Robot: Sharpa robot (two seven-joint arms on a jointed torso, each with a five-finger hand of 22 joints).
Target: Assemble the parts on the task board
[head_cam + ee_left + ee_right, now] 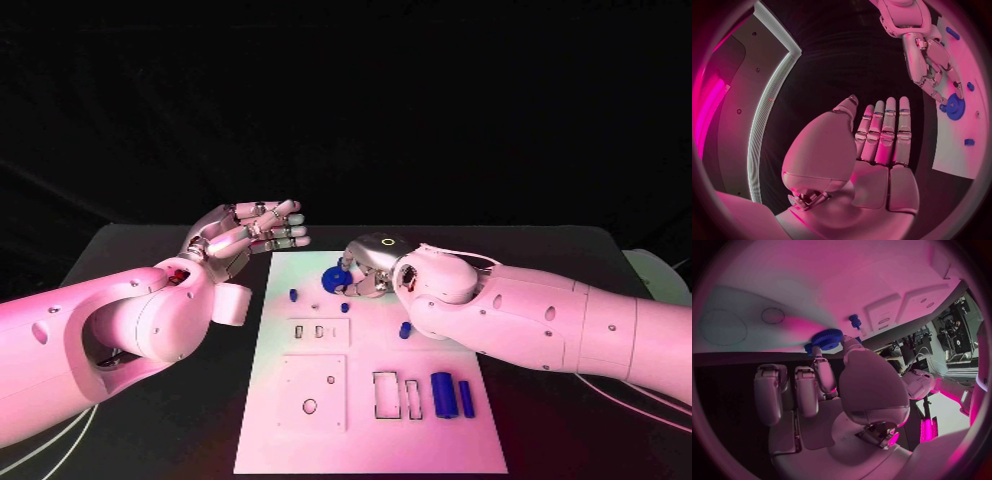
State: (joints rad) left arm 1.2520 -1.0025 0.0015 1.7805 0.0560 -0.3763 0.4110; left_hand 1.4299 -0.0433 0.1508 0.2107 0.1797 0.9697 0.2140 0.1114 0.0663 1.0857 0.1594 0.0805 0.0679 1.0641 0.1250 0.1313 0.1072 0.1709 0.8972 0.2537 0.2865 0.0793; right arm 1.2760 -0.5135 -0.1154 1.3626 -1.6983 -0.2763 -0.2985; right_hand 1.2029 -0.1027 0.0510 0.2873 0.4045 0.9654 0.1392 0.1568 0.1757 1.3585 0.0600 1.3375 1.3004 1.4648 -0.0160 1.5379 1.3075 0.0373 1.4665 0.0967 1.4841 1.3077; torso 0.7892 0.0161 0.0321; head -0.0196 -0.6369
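From the head view, the white task board (pixel 368 400) lies flat in the middle of the dark matte tabletop (pixel 144 250), a smooth rectangular plate with raised square panels and rectangular slots cut into it. The right hand (pixel 364 268) reaches over the board's far end and pinches a blue gear (pixel 336 279), a round toothed disc, just above the plate. Small blue pegs (pixel 294 295) stand near it on the board, another blue piece (pixel 405 329) lies beside the right arm, and two smooth blue cylinders (pixel 451 396) lie side by side next to the slots. The left hand (pixel 248 236) hangs over the tabletop just left of the board's far corner, its metallic segmented fingers spread and holding nothing.

From the left wrist view, the left hand (pixel 873 145) shows a broad, smooth palm with straight fingers ranged side by side, nothing in them. Beyond it the right hand (pixel 932 70) comes down on the blue gear (pixel 954 106) at the task board (pixel 957 155).

From the right wrist view, the right hand (pixel 826 390) grips the blue gear (pixel 824 339) between a fingertip and the thumb, its rim finely toothed, close to the glossy white task board (pixel 767 295). A small blue peg (pixel 855 320) stands upright just beside the gear.
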